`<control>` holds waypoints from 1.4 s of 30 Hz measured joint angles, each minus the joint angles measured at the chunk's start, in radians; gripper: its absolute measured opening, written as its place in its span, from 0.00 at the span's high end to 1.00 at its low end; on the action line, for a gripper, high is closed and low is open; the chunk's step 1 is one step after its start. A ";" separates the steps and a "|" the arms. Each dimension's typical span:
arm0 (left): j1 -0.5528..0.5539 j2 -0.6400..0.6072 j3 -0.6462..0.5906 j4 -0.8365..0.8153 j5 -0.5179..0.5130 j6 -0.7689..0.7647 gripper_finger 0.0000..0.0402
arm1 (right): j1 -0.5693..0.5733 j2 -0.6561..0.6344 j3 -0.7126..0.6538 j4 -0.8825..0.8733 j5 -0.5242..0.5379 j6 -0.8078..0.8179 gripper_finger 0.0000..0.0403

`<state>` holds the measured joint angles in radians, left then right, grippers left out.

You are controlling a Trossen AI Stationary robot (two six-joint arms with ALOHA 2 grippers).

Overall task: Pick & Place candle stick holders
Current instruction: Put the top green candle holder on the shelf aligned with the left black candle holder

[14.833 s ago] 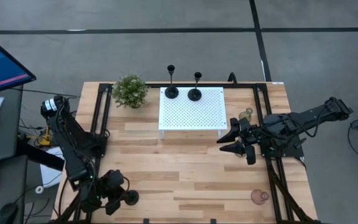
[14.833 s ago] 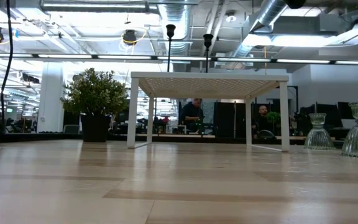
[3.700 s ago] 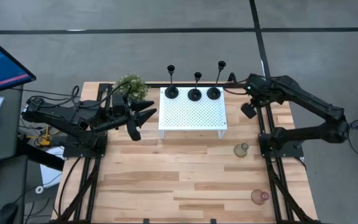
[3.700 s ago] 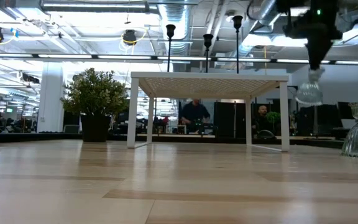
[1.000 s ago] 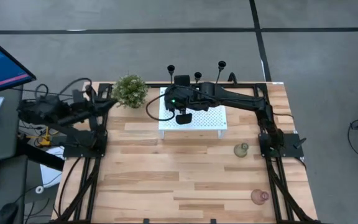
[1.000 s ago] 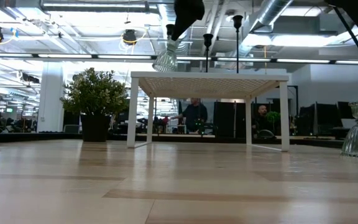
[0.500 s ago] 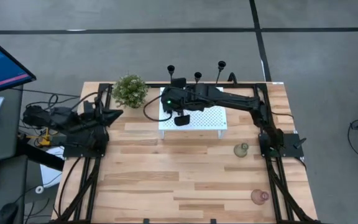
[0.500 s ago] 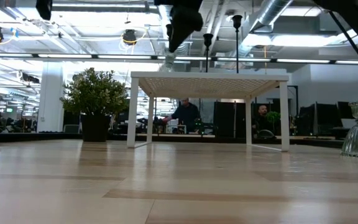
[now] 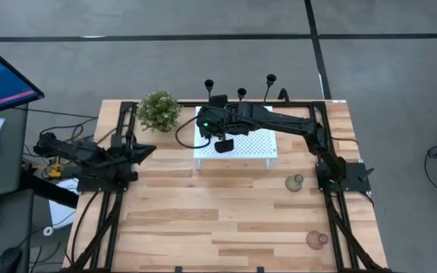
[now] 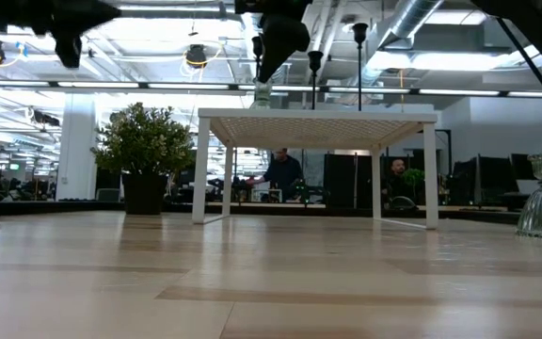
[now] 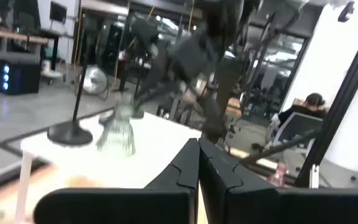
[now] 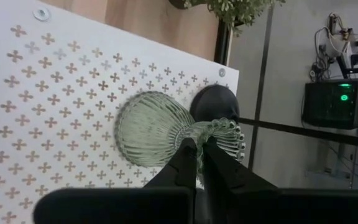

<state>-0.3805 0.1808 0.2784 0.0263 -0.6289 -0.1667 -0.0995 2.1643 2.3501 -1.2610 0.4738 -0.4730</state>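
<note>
A pale green glass candle stick holder (image 12: 151, 127) stands near the left end of the white perforated stand (image 9: 253, 144), also seen from the left wrist as the glass holder (image 11: 118, 129). My right gripper (image 12: 197, 152) is shut on it. Three black thin-stemmed holders (image 9: 241, 94) stand along the stand's far edge; one round base (image 12: 213, 102) is right behind the glass one. Another pale green holder (image 9: 295, 182) and a pink one (image 9: 316, 240) sit on the table's right part. My left gripper (image 9: 149, 149), shut and empty, hangs over the table's left edge. My right gripper pinches the flared top rim (image 12: 224, 134) of the glass holder between its two fingers. The fingers slant down at it from above and from the table's right. The holder stands upright with its ribbed foot (image 12: 142, 130) on the stand's top.
A small bushy plant (image 9: 159, 110) stands left of the stand, at the table's far left. The black frame rails (image 9: 120, 129) run along both sides of the table. The near half of the wooden table (image 9: 226, 227) holds only the pink holder.
My right gripper has sunk a little and gone slightly left, bringing the glass holder from the table's right part onto the stand's top. My left arm has moved from the table's near side toward its far side and risen, now shut.
</note>
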 joint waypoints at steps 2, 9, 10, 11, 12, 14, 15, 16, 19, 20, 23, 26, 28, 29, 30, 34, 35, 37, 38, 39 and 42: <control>0.000 -0.021 -0.039 0.012 0.000 -0.015 0.99 | 0.001 0.000 0.000 0.001 -0.001 0.002 1.00; 0.000 -0.115 -0.139 0.053 0.045 -0.076 0.99 | 0.001 0.000 0.000 -0.003 -0.001 0.010 1.00; 0.000 -0.129 -0.153 0.054 0.055 -0.081 0.99 | 0.001 0.000 0.000 -0.005 -0.001 0.010 1.00; 0.000 -0.141 -0.167 0.053 0.064 -0.086 0.99 | 0.001 0.000 0.000 -0.008 -0.001 0.010 1.00; 0.000 -0.153 -0.181 0.050 0.079 -0.094 0.99 | 0.001 0.000 0.000 -0.010 -0.001 0.010 1.00; 0.000 -0.175 -0.205 0.048 0.100 -0.105 0.99 | 0.001 0.000 0.000 -0.011 -0.002 0.010 1.00; 0.000 -0.180 -0.216 0.053 0.113 -0.109 0.99 | 0.001 0.000 0.000 -0.011 -0.002 0.009 1.00; 0.000 -0.180 -0.225 0.060 0.121 -0.118 0.99 | 0.001 0.000 0.000 -0.012 -0.002 0.007 1.00; 0.000 -0.180 -0.257 0.058 0.124 -0.152 0.99 | 0.001 0.000 0.000 -0.011 -0.003 0.006 1.00; 0.000 -0.180 -0.268 0.054 0.124 -0.159 0.99 | 0.001 0.000 0.000 -0.011 -0.004 0.006 1.00; 0.000 -0.174 -0.273 0.060 0.117 -0.181 0.99 | 0.004 0.000 0.000 -0.012 -0.006 0.005 1.00; 0.000 -0.168 -0.273 0.076 0.117 -0.183 0.99 | 0.017 0.000 0.000 -0.006 -0.009 0.002 1.00; 0.000 -0.169 -0.273 0.084 0.117 -0.183 0.99 | 0.028 0.000 0.000 0.008 -0.013 -0.001 1.00; 0.000 -0.169 -0.273 0.089 0.117 -0.183 0.99 | 0.034 0.000 0.000 0.015 -0.017 -0.006 1.00; 0.000 -0.169 -0.273 0.091 0.117 -0.182 0.98 | 0.038 0.000 0.000 0.018 -0.019 -0.009 1.00; 0.000 -0.169 -0.273 0.091 0.117 -0.181 0.97 | 0.041 0.000 0.000 0.022 -0.029 -0.008 1.00; 0.000 -0.169 -0.273 0.092 0.117 -0.181 0.97 | 0.039 0.000 -0.001 0.027 -0.033 -0.008 1.00; 0.000 -0.167 -0.273 0.093 0.117 -0.179 0.97 | 0.034 0.000 -0.001 0.046 -0.037 -0.009 1.00; 0.000 -0.167 -0.273 0.093 0.117 -0.179 0.97 | 0.032 0.001 -0.002 0.055 -0.039 -0.011 1.00; 0.000 -0.167 -0.273 0.093 0.117 -0.179 0.97 | 0.031 0.002 -0.002 0.065 -0.042 -0.016 1.00; 0.000 -0.167 -0.273 0.094 0.117 -0.179 0.97 | 0.023 0.002 -0.002 0.083 -0.053 -0.028 1.00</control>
<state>-0.3805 0.0135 0.0055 0.1207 -0.5115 -0.3458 -0.0767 2.1662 2.3478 -1.1779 0.4208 -0.5006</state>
